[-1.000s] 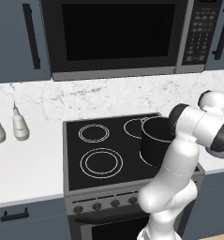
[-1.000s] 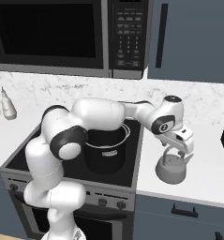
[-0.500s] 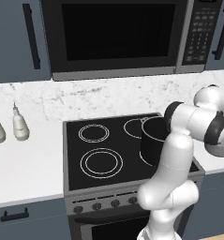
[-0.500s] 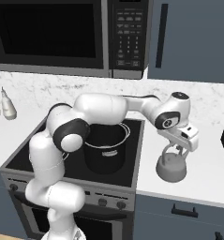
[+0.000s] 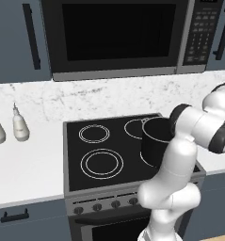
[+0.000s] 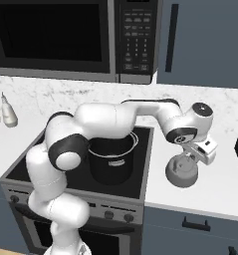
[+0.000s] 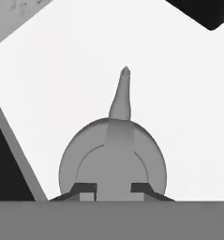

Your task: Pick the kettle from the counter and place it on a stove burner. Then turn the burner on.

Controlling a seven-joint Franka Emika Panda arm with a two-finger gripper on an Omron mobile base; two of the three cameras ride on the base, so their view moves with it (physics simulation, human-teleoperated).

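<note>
Gripper (image 6: 189,158) pinching kettle (image 6: 181,173) handle on counter (image 6: 215,184), black pot (image 6: 110,158) just beside on cooktop (image 5: 97,155).

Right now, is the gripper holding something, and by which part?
Yes: the gripper is shut on the kettle, holding it from above by its thin upright handle, over the counter.

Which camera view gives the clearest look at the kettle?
The hand view: the kettle sits close up from above, spout and body plain. The right base view shows it small on the counter, partly behind the tool.
</note>
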